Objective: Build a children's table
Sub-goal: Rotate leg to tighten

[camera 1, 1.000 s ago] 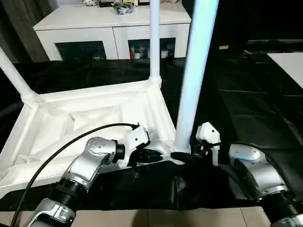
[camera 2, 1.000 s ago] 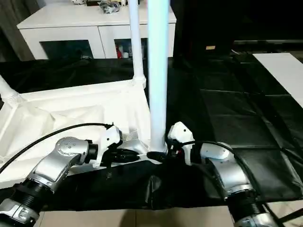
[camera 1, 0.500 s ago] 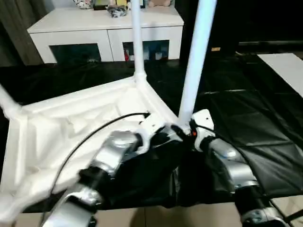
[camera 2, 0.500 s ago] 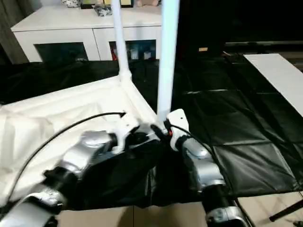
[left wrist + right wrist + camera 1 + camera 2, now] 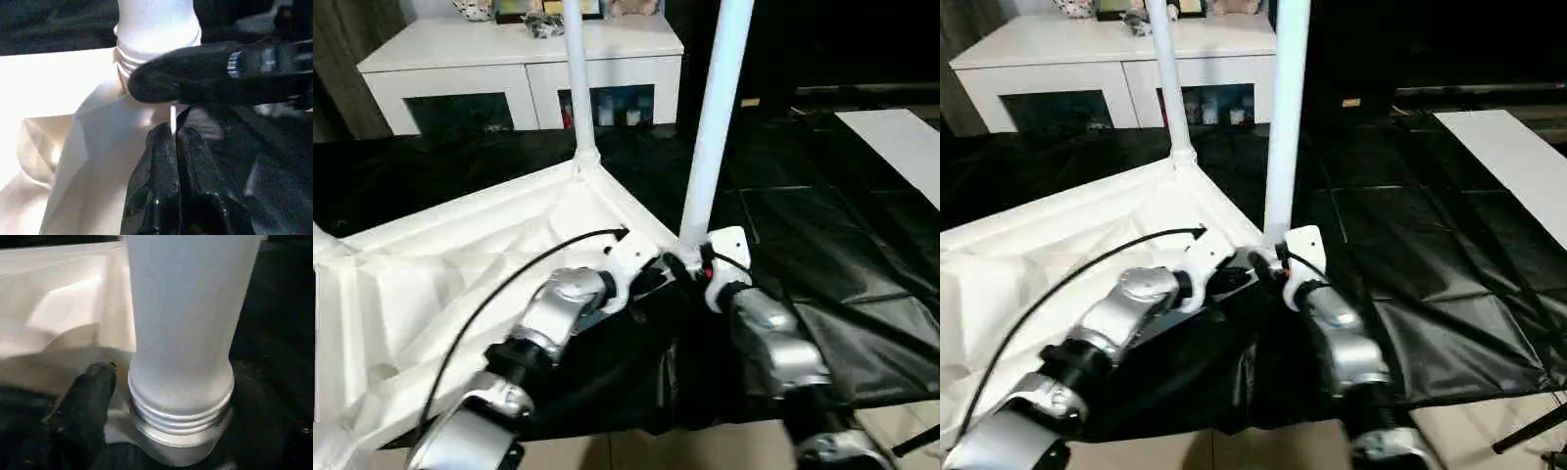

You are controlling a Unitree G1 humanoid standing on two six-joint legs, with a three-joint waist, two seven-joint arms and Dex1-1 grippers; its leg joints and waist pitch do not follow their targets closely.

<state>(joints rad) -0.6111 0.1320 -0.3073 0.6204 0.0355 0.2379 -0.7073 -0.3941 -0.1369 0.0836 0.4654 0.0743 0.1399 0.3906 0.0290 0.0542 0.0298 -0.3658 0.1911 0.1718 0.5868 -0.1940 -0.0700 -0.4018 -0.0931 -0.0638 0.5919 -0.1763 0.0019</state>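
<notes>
The children's table lies upside down: a white ribbed tabletop [image 5: 460, 255] on a black sheet. One white leg [image 5: 574, 78] stands in the far corner socket. Another leg [image 5: 715, 117] stands in the near right corner socket [image 5: 691, 241]. My left gripper [image 5: 172, 142] is shut on the thin rim of the tabletop at that corner. My right gripper [image 5: 691, 264] is open around the base of this leg [image 5: 186, 333], and one black finger [image 5: 90, 396] sits just beside it. The same finger [image 5: 220, 73] crosses the leg's threaded collar in the left wrist view.
A white cabinet [image 5: 519, 69] with glass doors stands at the back. The black sheet [image 5: 822, 225] covers the work table to the right, with a white board [image 5: 901, 137] at its far right edge. A black cable [image 5: 509, 289] runs along my left arm.
The head camera has swung, so the whole scene has shifted. My right gripper's fingers have spread wider around the leg's base. The left gripper stays shut at the corner.
</notes>
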